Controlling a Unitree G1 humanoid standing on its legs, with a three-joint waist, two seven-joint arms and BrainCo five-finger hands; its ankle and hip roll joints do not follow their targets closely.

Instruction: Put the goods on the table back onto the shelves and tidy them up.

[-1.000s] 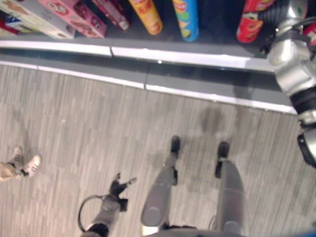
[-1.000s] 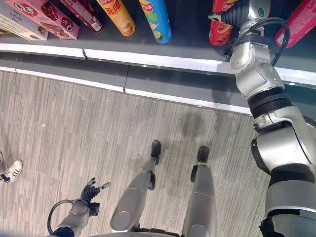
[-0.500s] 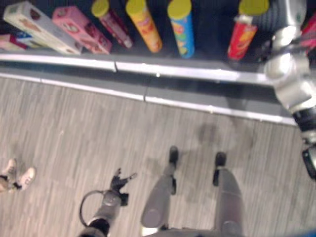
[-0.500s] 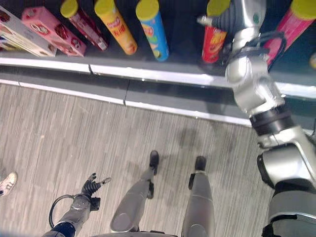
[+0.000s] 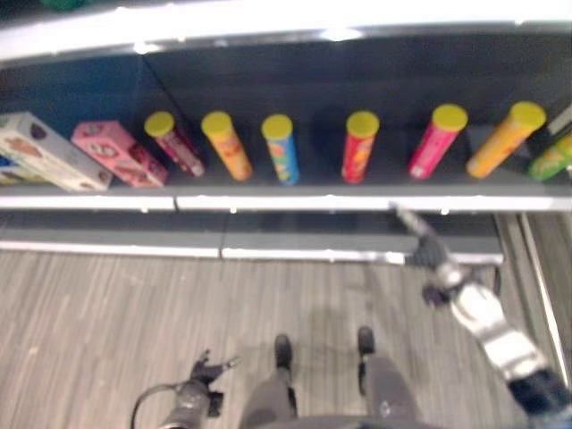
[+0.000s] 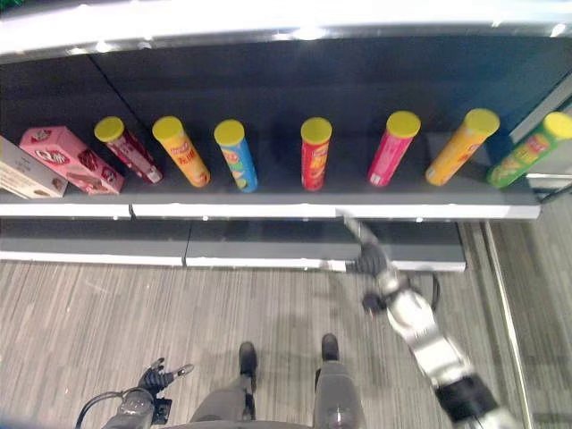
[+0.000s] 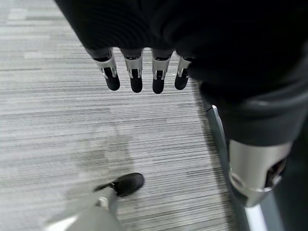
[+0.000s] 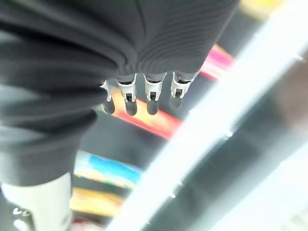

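Observation:
Several yellow-lidded tubes stand in a row on the dark shelf [image 6: 268, 201], among them a red tube [image 6: 315, 154] in the middle, a blue one [image 6: 236, 155] and a pink one [image 6: 391, 148]. My right hand [image 6: 367, 256] is out in front of the shelf's white edge, just below and right of the red tube, fingers straight and holding nothing. Its wrist view shows the straight fingers [image 8: 151, 97] with the red tube [image 8: 151, 121] beyond them. My left hand [image 6: 157, 376] hangs low over the floor, fingers [image 7: 135, 77] relaxed and empty.
A pink box [image 6: 67, 159] and a white box [image 6: 20, 170] lie at the shelf's left end. An orange tube [image 6: 461, 146] and a green tube [image 6: 527, 148] lean at the right end. A lower grey ledge [image 6: 250, 246] runs under the shelf above the striped floor [image 6: 89, 322].
The camera has tilted up, so the whole shelf shows. My right hand has drawn back from the red tube to in front of the shelf edge; the tube stays standing.

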